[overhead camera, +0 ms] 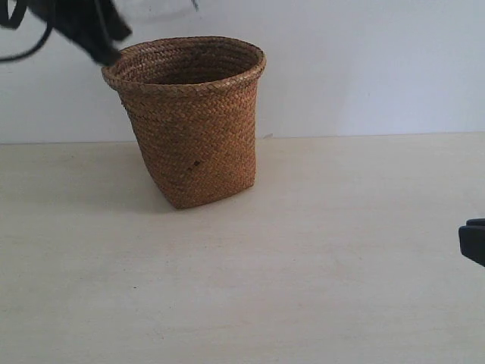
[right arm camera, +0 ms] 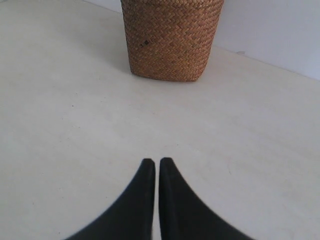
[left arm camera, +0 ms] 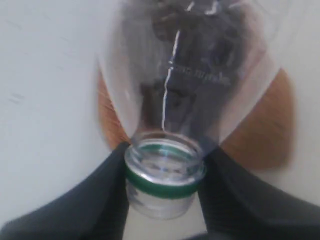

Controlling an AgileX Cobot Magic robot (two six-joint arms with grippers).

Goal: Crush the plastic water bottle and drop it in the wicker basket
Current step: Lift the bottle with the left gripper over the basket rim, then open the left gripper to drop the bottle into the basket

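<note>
Now, bottle: I see the small clear plastic water bottle (left arm camera: 190, 75) hanging above the brown woven wicker basket (overhead camera: 193, 129), left of centre, far side.
Left gripper (left arm camera: 165, 150): pinching its green-ringed neck.
Right gripper (right arm camera: 157, 162): fingers pressed together, empty, over the pale table (overhead camera: 341, 265), near right.

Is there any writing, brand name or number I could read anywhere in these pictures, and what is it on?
Nothing legible.
On the plastic water bottle: one short line of raised lettering on its clear shoulder, too blurred to read.
On the wicker basket: no text, only a small dark spot.
</note>
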